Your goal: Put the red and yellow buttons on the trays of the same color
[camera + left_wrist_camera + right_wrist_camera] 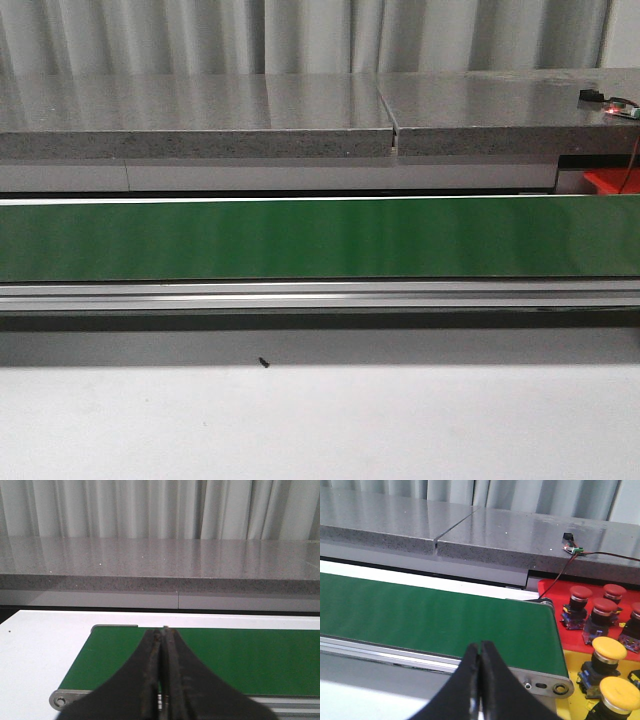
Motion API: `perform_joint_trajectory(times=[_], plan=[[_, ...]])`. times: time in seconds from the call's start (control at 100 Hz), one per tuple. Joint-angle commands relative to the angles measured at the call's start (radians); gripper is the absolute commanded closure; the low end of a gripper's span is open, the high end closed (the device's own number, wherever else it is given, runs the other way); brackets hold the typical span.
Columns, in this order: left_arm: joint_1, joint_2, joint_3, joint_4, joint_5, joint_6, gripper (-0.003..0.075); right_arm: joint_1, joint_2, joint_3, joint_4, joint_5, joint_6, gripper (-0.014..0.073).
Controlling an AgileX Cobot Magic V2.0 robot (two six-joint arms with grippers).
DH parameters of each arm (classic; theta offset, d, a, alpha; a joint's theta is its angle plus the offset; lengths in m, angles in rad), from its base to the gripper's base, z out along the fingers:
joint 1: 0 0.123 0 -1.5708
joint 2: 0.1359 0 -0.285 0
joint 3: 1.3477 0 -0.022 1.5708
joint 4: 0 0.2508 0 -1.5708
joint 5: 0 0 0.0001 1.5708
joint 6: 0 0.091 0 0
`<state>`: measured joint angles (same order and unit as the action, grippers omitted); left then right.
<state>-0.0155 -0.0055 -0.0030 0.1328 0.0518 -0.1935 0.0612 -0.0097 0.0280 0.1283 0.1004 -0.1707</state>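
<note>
Red tray (555,587): red buttons (605,607). Yellow tray (572,660): yellow buttons (609,649).

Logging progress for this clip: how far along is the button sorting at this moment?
Done: several red buttons sit on the red tray and two yellow buttons on the yellow tray, past the belt's end. In hand: nothing; the left gripper and right gripper are both shut and empty. Left: no button shows on the green belt, so nothing waits in view.
</note>
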Motion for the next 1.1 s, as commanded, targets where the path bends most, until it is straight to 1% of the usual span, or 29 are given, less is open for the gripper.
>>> perform_joint_trajectory(times=[0.0, 0.32, 0.5, 1.09], plan=[[-0.009, -0.032, 0.033, 0.003, -0.09, -0.015, 0.0741, 0.0, -0.019, -0.017, -0.011, -0.081, -0.002, 0.0662], [-0.012, -0.032, 0.033, 0.003, -0.09, -0.019, 0.0741, 0.0, -0.019, -0.017, -0.011, -0.081, -0.002, 0.0662], [-0.057, -0.032, 0.033, 0.006, -0.09, -0.019, 0.0741, 0.0, -0.019, -0.017, -0.011, -0.081, -0.002, 0.0662], [-0.057, -0.032, 0.033, 0.006, -0.09, -0.019, 0.0741, 0.0, -0.019, -0.017, -0.011, -0.081, -0.002, 0.0662]])
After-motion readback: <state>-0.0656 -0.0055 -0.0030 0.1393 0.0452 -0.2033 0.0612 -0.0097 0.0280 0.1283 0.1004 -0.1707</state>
